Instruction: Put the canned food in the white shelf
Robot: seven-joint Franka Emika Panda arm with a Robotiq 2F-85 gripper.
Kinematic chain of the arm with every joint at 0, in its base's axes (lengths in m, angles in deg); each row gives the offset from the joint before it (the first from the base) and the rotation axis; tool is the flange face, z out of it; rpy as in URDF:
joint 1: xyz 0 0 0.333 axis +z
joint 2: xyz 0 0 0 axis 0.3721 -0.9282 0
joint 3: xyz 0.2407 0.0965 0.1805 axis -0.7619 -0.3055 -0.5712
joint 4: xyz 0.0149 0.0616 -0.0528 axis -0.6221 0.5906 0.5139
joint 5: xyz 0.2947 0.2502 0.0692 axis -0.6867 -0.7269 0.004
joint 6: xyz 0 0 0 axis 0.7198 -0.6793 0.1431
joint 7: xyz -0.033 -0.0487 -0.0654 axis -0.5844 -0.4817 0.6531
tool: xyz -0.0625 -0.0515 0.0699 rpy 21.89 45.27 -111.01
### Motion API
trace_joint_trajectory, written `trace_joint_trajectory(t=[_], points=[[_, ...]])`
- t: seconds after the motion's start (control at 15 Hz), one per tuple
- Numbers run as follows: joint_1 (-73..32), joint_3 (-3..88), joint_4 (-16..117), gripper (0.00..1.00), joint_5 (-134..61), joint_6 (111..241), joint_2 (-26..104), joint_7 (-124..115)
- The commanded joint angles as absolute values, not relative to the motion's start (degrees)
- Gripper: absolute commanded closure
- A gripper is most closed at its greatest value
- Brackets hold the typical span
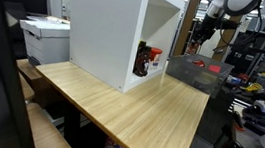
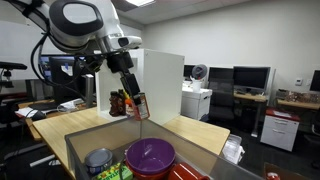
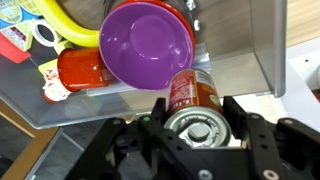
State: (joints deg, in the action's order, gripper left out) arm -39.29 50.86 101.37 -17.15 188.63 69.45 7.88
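Observation:
My gripper [image 3: 197,118] is shut on a canned food tin [image 3: 190,92] with a red label and a silver lid, held roughly upright between the two black fingers. In an exterior view the gripper [image 2: 134,100] holds the can [image 2: 139,106] above a clear bin [image 2: 80,140]. The white shelf [image 1: 107,31] stands on the wooden table [image 1: 138,110] with its open face towards the bin; it also shows behind the arm [image 2: 162,85]. In an exterior view the gripper [image 1: 199,33] hangs beyond the shelf's open side. Dark and red items [image 1: 146,59] stand inside the shelf.
Below the can the bin holds a purple bowl [image 3: 150,45], a yellow curved item [image 3: 70,28], a red item [image 3: 78,70] and another tin [image 2: 98,160]. A white storage box [image 1: 44,36] stands beside the shelf. Desks and monitors [image 2: 250,78] fill the room behind.

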Motion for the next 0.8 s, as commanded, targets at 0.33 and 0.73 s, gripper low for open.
trace_joint_trajectory(t=[0.33,0.73], points=[[-37.06,48.0,103.84,0.66,-18.45,189.18,72.96,0.82],[-34.63,46.02,103.88,0.66,-19.14,188.83,73.79,-0.62]])
